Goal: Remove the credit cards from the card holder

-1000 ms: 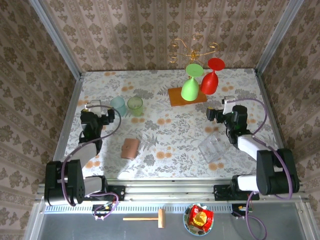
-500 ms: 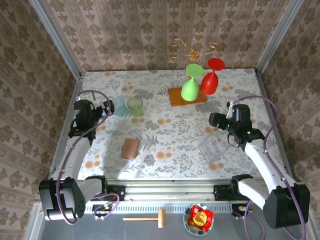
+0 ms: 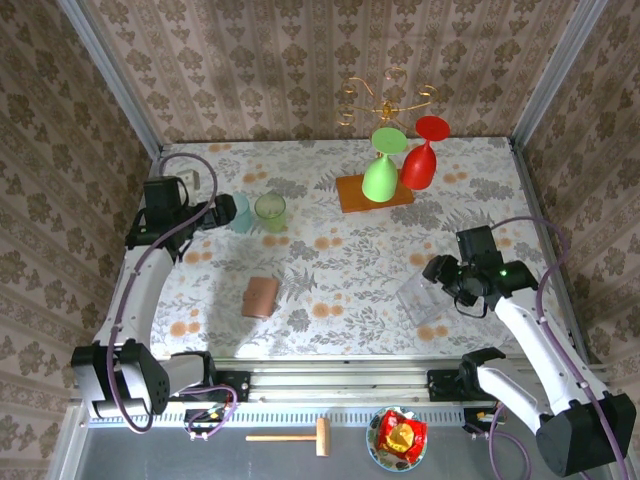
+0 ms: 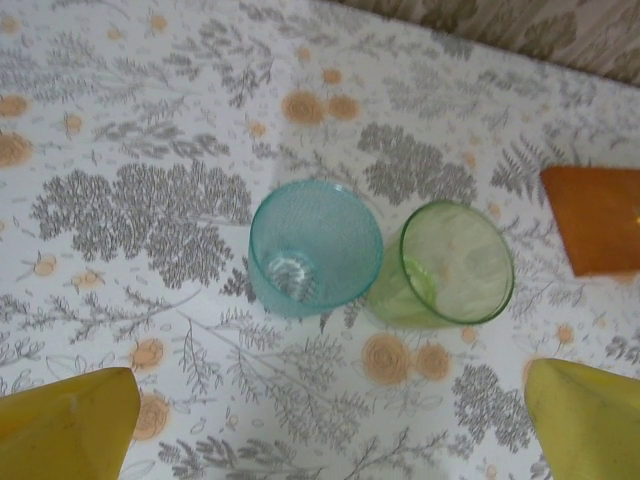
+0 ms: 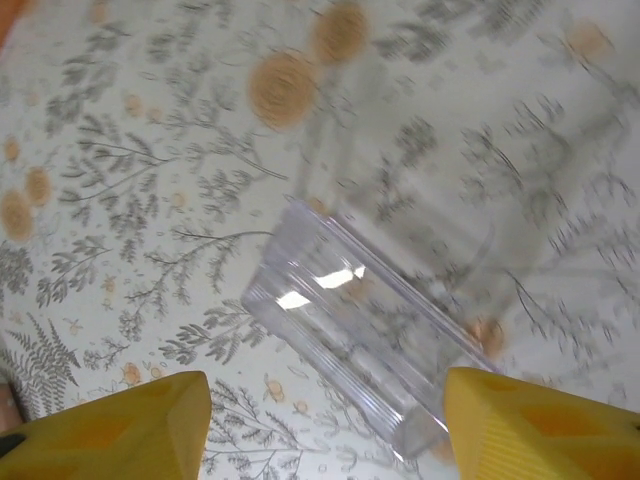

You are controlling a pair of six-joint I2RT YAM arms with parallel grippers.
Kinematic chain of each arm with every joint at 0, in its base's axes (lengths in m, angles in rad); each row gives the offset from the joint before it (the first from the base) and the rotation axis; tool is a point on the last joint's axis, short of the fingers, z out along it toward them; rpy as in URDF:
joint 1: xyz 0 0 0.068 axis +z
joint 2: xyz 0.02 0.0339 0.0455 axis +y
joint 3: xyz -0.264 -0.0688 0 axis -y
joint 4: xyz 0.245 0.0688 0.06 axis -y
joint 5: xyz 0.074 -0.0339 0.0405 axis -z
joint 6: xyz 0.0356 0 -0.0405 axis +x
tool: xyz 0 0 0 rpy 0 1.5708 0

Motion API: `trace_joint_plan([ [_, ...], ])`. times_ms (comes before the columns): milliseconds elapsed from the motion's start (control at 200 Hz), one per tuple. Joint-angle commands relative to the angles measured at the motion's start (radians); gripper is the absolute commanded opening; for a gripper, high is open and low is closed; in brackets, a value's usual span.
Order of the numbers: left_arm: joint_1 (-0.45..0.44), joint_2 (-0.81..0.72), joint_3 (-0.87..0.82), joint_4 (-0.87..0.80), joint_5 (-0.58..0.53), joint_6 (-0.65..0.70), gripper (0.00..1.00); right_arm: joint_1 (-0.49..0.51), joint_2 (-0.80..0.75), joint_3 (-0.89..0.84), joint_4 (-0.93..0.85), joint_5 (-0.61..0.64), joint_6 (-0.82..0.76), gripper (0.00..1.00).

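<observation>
Brown leather marks the card holder [image 3: 261,296], which lies folded shut on the patterned table [image 3: 340,250], in front of the left arm and well apart from both grippers. Because it is shut, the credit cards are judged to be enclosed inside it, with extraction not yet begun. The left gripper [image 4: 330,425] hangs with its jaws spread wide and empty above a teal cup [image 4: 315,250] and a green cup [image 4: 445,265]. Both cups stand just beside each other and appear empty. The right gripper [image 5: 325,430] is poised over a clear plastic box [image 5: 370,320], its fingers parted and gripping nothing. The box appears empty and may serve as a receiving container. An orange board [image 3: 350,195] at the far side bears a green goblet [image 3: 383,170] and a red goblet [image 3: 424,160], clear of the working area.
</observation>
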Motion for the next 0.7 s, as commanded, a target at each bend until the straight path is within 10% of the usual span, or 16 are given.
trace_joint_plan([
  [0, 0.0, 0.018, 0.02, -0.063, 0.034, 0.049, 1.0, 0.01, -0.027, -0.017, -0.158, 0.059, 0.27, 0.51],
  [695, 0.003, -0.006, -0.024, -0.055, 0.024, 0.088, 1.0, 0.011, 0.024, -0.131, -0.084, 0.019, 0.495, 0.35],
])
